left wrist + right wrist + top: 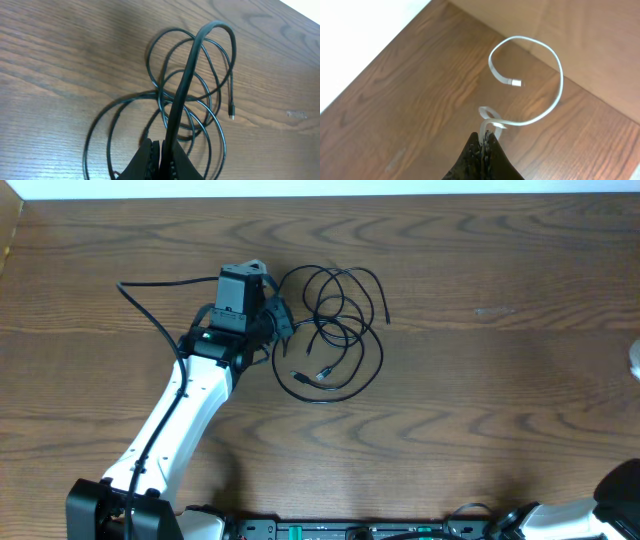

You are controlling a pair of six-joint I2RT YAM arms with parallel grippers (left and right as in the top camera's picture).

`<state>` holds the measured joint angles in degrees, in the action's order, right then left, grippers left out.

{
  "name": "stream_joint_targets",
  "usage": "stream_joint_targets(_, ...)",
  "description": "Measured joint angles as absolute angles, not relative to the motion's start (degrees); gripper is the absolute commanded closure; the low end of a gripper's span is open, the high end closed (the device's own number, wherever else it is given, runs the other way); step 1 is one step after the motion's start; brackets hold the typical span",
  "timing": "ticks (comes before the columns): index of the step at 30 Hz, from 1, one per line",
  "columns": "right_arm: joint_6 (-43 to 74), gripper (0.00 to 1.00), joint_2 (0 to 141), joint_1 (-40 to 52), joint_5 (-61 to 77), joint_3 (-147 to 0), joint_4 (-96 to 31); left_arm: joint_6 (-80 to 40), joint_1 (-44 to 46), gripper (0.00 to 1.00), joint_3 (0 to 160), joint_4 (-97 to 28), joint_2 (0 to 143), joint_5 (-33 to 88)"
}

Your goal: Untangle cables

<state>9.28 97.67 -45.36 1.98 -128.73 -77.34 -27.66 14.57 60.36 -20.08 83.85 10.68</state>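
Left tool [159, 147], closed tight on one black cable [186, 75] strand, holds it up above the coil [148, 60] on the bench [55, 55], presumably to free a loop. Well right of the coil, right tool [484, 142], closed on the white cable [561, 75], holds it aloft, apart.

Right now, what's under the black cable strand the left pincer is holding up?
Loose black cable loops on the wood table, some plug ends showing. The left pincer hides the loops nearest it.

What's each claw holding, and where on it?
Left claw: black cable, mid-cord, away from its plug. Right claw: white cable, on the cord, plug end free.
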Motion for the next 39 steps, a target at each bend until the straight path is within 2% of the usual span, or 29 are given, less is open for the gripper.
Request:
stream_joint_targets(8,13.5,0.99,98.3,-53.8,7.4,-128.7,-77.6,-28.6,16.8,0.91,60.4,-20.0,83.9,11.7)
stream_joint_targets(22,20.4,0.99,118.7,-54.1,4.9,-128.8,-80.5,-32.8,20.9,0.91,60.4,-17.5,83.9,15.2)
stream_joint_targets(30,23.9,0.99,120.9,-55.4,-2.9,-126.0,-79.7,-32.9,22.0,0.91,60.4,-17.4,83.9,16.4)
stream_joint_targets(39,25.3,0.99,121.5,-66.4,-5.0,-119.0,-78.1,-32.6,22.0,0.91,60.4,-17.4,83.9,18.2)
